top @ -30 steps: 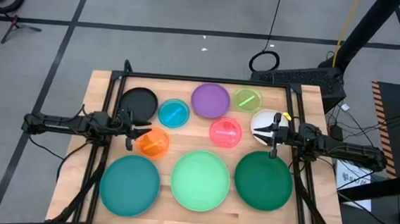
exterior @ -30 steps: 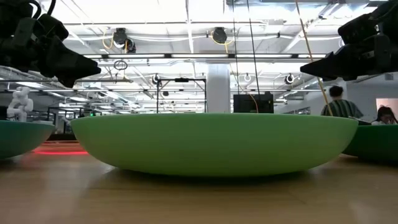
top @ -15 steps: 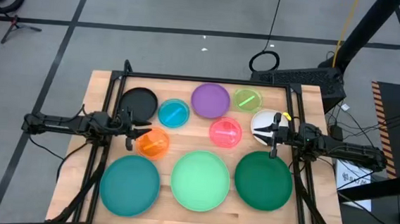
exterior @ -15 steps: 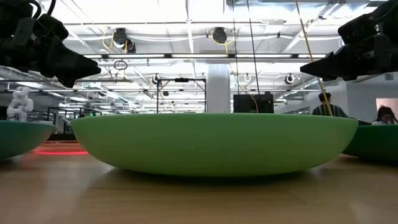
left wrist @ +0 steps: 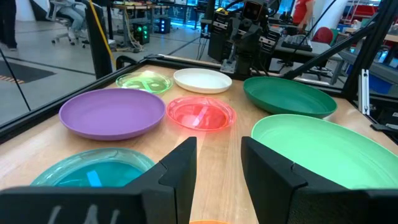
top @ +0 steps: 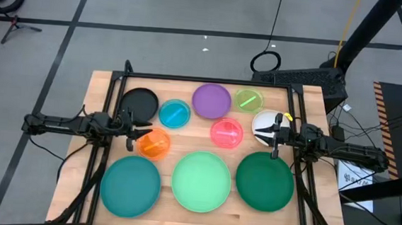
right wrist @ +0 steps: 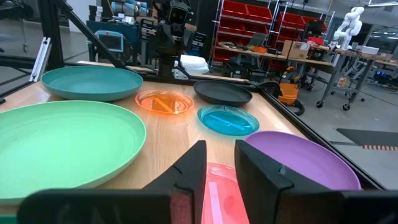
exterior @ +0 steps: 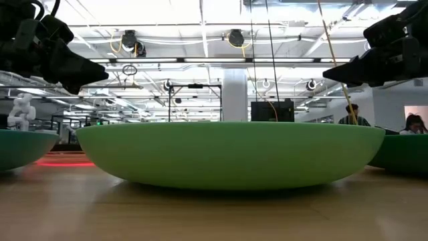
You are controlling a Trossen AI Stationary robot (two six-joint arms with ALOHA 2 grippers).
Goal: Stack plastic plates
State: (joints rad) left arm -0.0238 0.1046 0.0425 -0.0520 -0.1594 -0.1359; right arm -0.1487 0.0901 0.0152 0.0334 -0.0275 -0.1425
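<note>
Both arms reach in level from the sides of the table (top: 103,84), facing each other across the plates. The left end effector (top: 133,132) hangs just beside the small orange plate (top: 155,144), its fingers parted with nothing between them. The right end effector (top: 273,137) hovers over the white plate (top: 263,120), fingers also slightly apart and empty. All plates lie separate on the table: teal plate (top: 130,185), mint plate (top: 202,181) and dark green plate (top: 264,181) along the near edge; black plate (top: 141,102), blue plate (top: 175,113), purple plate (top: 211,100), lime plate (top: 249,99) and pink plate (top: 226,133) farther back.
</note>
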